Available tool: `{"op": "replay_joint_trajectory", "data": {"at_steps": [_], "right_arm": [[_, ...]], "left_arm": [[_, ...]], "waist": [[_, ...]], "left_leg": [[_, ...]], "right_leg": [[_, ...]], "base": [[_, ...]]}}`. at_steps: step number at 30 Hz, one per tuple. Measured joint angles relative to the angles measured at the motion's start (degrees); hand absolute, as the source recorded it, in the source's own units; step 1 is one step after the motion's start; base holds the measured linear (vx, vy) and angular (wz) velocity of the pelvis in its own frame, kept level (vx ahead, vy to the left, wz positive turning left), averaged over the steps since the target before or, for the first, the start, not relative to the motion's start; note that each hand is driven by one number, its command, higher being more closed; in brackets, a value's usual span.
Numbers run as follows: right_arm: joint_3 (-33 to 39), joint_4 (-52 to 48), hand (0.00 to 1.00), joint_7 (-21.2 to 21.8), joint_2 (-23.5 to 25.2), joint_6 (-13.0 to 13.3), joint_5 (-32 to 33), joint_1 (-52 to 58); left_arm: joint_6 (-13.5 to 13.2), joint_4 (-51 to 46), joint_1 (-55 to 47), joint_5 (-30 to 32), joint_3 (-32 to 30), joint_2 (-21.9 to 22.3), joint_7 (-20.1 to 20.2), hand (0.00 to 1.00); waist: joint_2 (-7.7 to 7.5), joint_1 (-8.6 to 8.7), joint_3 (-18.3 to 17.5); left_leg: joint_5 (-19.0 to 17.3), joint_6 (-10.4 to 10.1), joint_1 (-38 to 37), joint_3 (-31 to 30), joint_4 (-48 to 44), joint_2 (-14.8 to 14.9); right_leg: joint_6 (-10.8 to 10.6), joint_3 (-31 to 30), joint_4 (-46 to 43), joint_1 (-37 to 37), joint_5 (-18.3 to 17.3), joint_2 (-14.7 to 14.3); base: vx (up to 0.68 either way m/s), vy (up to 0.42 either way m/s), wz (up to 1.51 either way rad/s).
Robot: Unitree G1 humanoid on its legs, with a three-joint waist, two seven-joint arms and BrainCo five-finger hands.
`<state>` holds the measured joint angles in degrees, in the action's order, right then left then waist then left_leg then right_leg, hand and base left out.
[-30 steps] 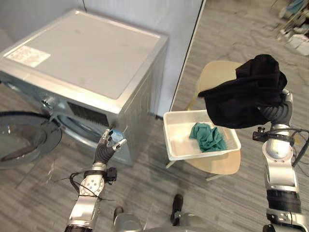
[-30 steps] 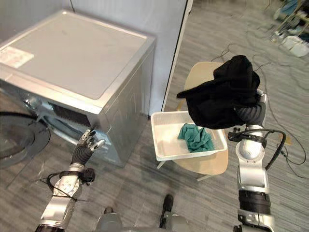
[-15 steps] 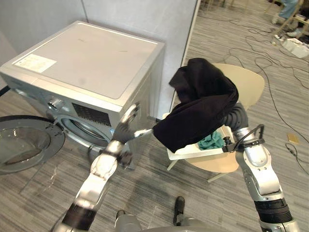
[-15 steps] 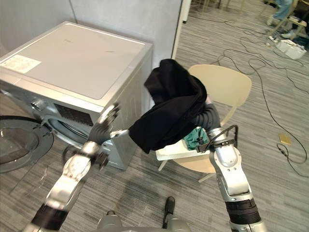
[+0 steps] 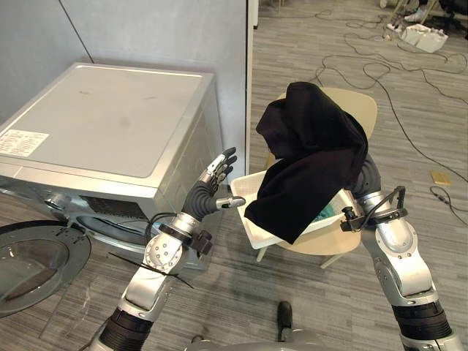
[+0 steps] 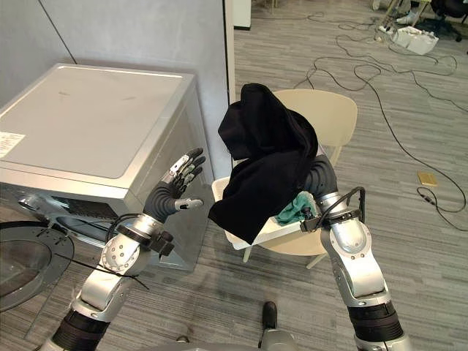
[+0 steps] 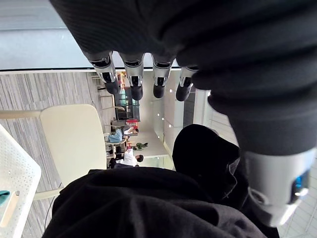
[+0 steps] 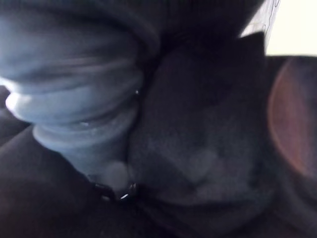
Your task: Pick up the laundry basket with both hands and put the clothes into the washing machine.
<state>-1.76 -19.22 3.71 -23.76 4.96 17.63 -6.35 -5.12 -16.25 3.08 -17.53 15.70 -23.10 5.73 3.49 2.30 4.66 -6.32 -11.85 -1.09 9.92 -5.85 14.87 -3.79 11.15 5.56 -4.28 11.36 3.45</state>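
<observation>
Left hand (image 5: pixel 210 191) up in the air off the washer's (image 5: pixel 110 131) front right corner, fingers (image 7: pixel 131 82) straight and spread, thumb out, holding nothing, not touching the washer. Right hand (image 8: pixel 74 69) is buried under a black garment (image 5: pixel 307 157), grip can't be told. The garment is draped over that hand and hangs raised to the right of the washer, level with its top, lower edge dangling over the basket (image 5: pixel 247 191). Basket is white and sits on a tan chair (image 5: pixel 363 111) just right of the washer, apart from it, with neither hand on it. A teal cloth (image 6: pixel 295 205) lies inside the basket, mostly hidden behind the black garment. Washer door (image 5: pixel 36 256) is swung open at the front left of the washer, and its drum opening is dark. Grey wall panel (image 5: pixel 161 33) behind the washer, loose cables (image 5: pixel 409 69) on the floor well to the right of it, past the chair
</observation>
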Motion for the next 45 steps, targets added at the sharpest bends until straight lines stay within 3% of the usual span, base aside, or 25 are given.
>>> {"op": "replay_joint_trajectory", "data": {"at_steps": [6, 11, 19, 23, 31, 32, 39, 42, 43, 45], "right_arm": [[-0.53, 0.00, 1.00, 0.10, 1.54, -0.12, 0.69, 0.24], [-4.13, -0.02, 1.00, 0.30, 1.79, -0.13, 3.87, -0.42], [-8.88, 0.08, 1.00, -1.24, 2.58, -0.15, 7.78, -6.97], [-11.14, 2.86, 1.00, -2.62, 3.89, 0.29, 11.44, -10.21], [-12.94, 4.52, 1.00, -5.11, 4.63, 1.32, 13.84, -10.32], [-12.98, 4.52, 1.00, -5.17, 4.62, 1.46, 13.87, -10.30], [-13.90, 4.75, 1.00, -6.55, 4.07, 2.87, 13.88, -9.20], [-15.41, 4.73, 1.00, -6.51, 4.13, 4.00, 14.11, -8.19], [-17.39, 4.74, 0.00, -6.44, 4.12, 4.04, 14.57, -6.81], [-19.30, 4.74, 0.00, -6.17, 4.76, 4.15, 15.82, -5.25]], "left_arm": [[1.83, 3.49, 1.58, -2.10, 2.84, -3.22, 0.82, 0.00], [3.43, 12.10, 11.43, -2.92, 9.08, -1.77, 1.61, 0.00], [3.66, 21.96, 28.19, -6.61, 13.66, 3.94, -3.31, 0.00], [3.62, 25.19, 31.32, -6.70, 13.71, 7.12, -5.99, 0.00], [3.36, 25.21, 32.02, -6.77, 13.60, 7.26, -9.52, 0.00], [3.26, 25.21, 32.19, -6.79, 13.55, 7.26, -9.53, 1.00], [3.25, 24.76, 32.41, -7.06, 12.72, 7.35, -10.18, 1.00], [3.21, 24.68, 32.41, -6.52, 8.74, 9.54, -13.84, 1.00], [2.37, 24.26, 32.42, -6.47, 6.01, 11.10, -16.15, 1.00], [1.62, 22.42, 32.45, -5.83, 4.58, 11.57, -17.90, 1.00]], "waist": [[0.14, 0.10, 0.05], [0.25, 0.80, 0.10], [0.99, 3.25, 0.53], [1.37, 3.20, 0.77], [1.59, 2.98, 1.31], [1.56, 3.07, 1.55], [1.51, 3.08, 2.58], [1.38, 3.07, 2.70], [1.32, 3.06, 2.78], [1.23, 3.04, 3.55]], "left_leg": [[-0.01, 0.09, 0.25, -0.52, 0.10, -0.98], [0.37, 0.38, 0.29, -0.23, 1.15, -1.01], [0.87, 0.54, 0.30, 0.28, 1.93, -1.14], [0.87, 0.55, 0.28, 0.31, 2.00, -1.18], [0.87, 0.56, 0.28, 0.60, 1.93, -1.20], [0.87, 0.56, 0.24, 0.67, 1.92, -1.20], [0.86, 0.56, 0.14, 0.90, 1.98, -1.19], [0.86, 0.56, 0.04, 1.01, 2.06, -1.19], [0.86, 0.56, -0.08, 1.13, 2.11, -1.18], [0.86, 0.56, -0.35, 1.44, 2.20, -1.19]], "right_leg": [[-0.35, 0.43, 0.06, 0.54, -0.26, 1.03], [-0.31, 0.30, 0.08, -0.47, -0.23, 0.99], [-0.22, -0.24, 0.05, -1.43, 0.16, 0.92], [-0.22, -0.32, 0.05, -1.50, 0.16, 0.92], [-0.22, -0.30, 0.05, -1.47, 0.16, 0.93], [-0.22, -0.33, 0.05, -1.47, 0.17, 0.93], [-0.20, -0.41, 0.05, -1.49, 0.19, 0.91], [-0.20, -0.52, 0.05, -1.50, 0.19, 0.89], [-0.20, -0.63, 0.05, -1.49, 0.18, 0.85], [-0.20, -0.90, 0.05, -1.44, 0.18, 0.83]], "base": [[-0.04, 0.023, 0.07], [-0.01, -0.005, -0.02], [0.03, 0.002, -0.05], [0.01, 0.000, -0.01], [0.00, 0.000, 0.00], [0.00, 0.000, 0.00], [0.00, 0.000, 0.00], [0.00, 0.000, -0.01], [0.00, 0.000, -0.04], [0.00, 0.000, -0.05]]}}
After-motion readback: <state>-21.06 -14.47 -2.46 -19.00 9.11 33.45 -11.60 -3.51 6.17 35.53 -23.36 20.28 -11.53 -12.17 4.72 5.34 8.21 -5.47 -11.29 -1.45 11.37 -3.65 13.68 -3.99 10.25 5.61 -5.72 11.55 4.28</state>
